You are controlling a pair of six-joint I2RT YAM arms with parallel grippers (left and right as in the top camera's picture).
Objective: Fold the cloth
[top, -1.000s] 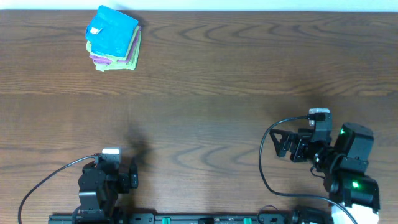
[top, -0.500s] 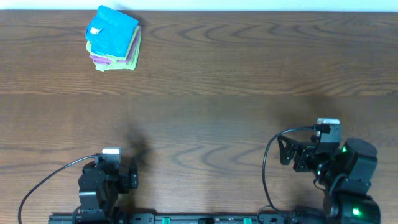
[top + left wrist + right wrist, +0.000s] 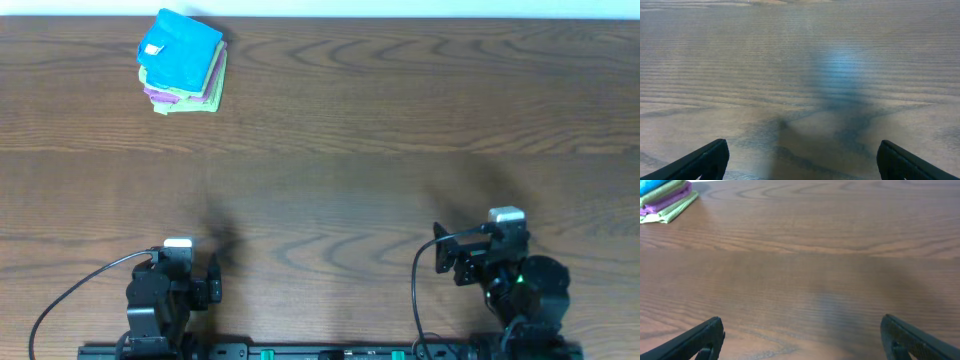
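The sky-blue cloth (image 3: 181, 44) lies folded on top of a stack at the far left of the table, its small white tag (image 3: 155, 48) showing. Its edge also shows in the right wrist view (image 3: 651, 186). My left gripper (image 3: 800, 162) is open and empty over bare wood at the near left edge (image 3: 196, 281). My right gripper (image 3: 802, 337) is open and empty over bare wood at the near right (image 3: 448, 258). Both grippers are far from the cloth.
Under the blue cloth lie a lime-green folded cloth (image 3: 192, 102) and a purple folded cloth (image 3: 157, 93); both show in the right wrist view, purple (image 3: 671, 199) above green (image 3: 676, 210). The wooden table (image 3: 380, 120) spreads between the stack and both arms.
My right arm has drawn back toward the near edge and turned its gripper a little, still open and empty. The left arm and the cloth stack have not moved.
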